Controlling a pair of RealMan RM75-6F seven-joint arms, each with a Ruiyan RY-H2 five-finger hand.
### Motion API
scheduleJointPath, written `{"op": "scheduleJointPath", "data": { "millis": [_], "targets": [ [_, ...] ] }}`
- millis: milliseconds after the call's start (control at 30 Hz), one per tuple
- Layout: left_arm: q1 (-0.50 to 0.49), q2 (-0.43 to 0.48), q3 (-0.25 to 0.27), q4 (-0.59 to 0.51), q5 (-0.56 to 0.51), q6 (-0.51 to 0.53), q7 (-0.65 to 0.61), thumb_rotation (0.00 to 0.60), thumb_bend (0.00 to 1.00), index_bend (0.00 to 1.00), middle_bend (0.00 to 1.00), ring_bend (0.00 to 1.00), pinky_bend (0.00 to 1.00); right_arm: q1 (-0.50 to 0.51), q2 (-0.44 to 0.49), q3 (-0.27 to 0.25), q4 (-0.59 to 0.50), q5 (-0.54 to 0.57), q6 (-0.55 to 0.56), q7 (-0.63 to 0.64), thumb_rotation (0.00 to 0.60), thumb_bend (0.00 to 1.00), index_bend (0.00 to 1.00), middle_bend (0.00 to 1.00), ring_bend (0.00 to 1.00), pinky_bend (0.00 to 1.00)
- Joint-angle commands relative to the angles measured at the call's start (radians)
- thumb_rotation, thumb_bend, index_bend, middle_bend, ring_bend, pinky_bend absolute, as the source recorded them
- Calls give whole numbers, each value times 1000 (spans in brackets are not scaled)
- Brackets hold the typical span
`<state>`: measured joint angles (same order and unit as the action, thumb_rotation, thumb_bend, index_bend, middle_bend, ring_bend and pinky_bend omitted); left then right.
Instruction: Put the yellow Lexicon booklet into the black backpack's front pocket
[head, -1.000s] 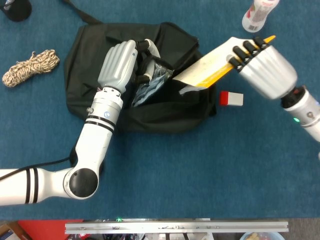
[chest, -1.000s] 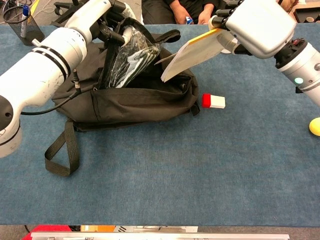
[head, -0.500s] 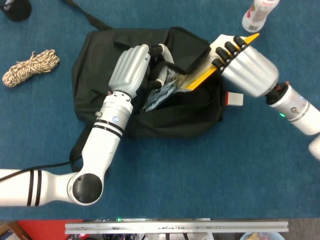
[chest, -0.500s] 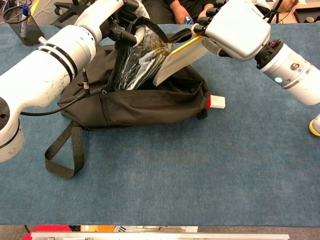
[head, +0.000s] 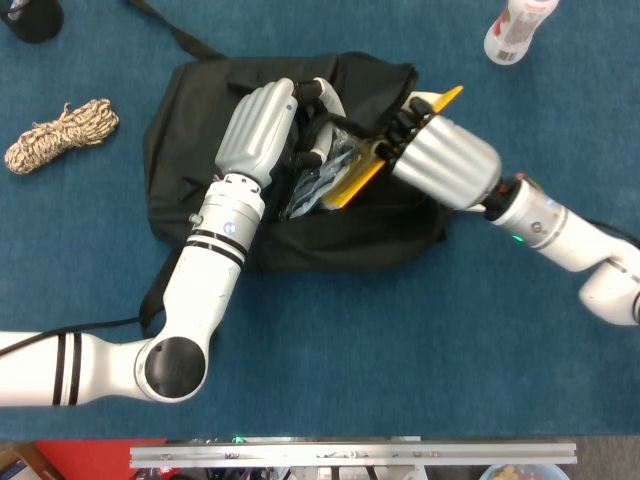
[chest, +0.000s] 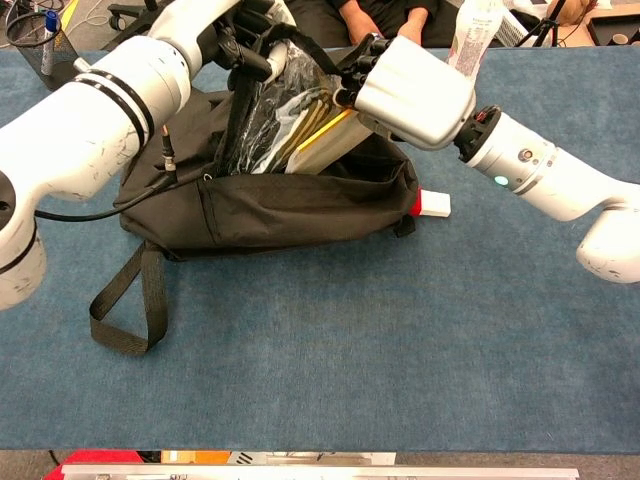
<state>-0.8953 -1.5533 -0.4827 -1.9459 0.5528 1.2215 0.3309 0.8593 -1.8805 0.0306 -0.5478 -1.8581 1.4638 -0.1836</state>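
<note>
Nearest the robot lies a wide run of bare blue table (chest: 330, 360), and a loose black strap loop (chest: 125, 310) trails out from the black backpack (chest: 290, 215) toward that open stretch. The backpack's near wall stands up as a long dark lip, sagging at its right end. Just off that right end, touching or nearly touching the fabric, sits a small red-and-white block (chest: 430, 204), with open table beyond it.

Over the backpack now: the left hand (head: 257, 125) reaches in from the near-left side, forearm slanting up across the bag, fingers curled over the pocket's edge and gripping it, along with a crinkled clear plastic bag (chest: 268, 110) that stands in the opening. The right hand (head: 440, 160) comes in from the right, arm stretched low across the table, knuckles up, fingers clamped on the yellow Lexicon booklet (head: 362, 170).

The booklet is partway into the pocket mouth, tilted; its long axis runs diagonally, lower end down inside the opening toward the left hand, upper corner poking out past the right hand toward the far right. In the chest view its pale face and yellow edge slope down into the bag beside the plastic.

Further back, left of the backpack, lies a coil of rope (head: 60, 132); far right of it stands a bottle (head: 515, 25)
</note>
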Motion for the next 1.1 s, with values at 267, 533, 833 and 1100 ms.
{"op": "scheduleJointPath", "data": {
  "millis": [267,533,833,1100],
  "targets": [
    [-9,1,4,-8,-9,7,-3,600,535,535,654,645,786,34,-71,0,48,22,-4,0,600,395,827,752,583,561],
    [-7,15,1,-7,-16,3,-17,600,535,528,654,645,787,12,-107,-22,100,35,24,53,600,395,828,757,586,563],
    [-15,20,4,-2,-38,-7,-22,600,534,527,653,645,787,-7,-165,-33,194,53,73,147,600,409,828,758,587,563],
    [-20,24,4,-6,-47,-2,-22,600,535,526,653,645,786,-2,-220,-43,266,65,96,209,600,420,828,759,588,563]
  ]
}}
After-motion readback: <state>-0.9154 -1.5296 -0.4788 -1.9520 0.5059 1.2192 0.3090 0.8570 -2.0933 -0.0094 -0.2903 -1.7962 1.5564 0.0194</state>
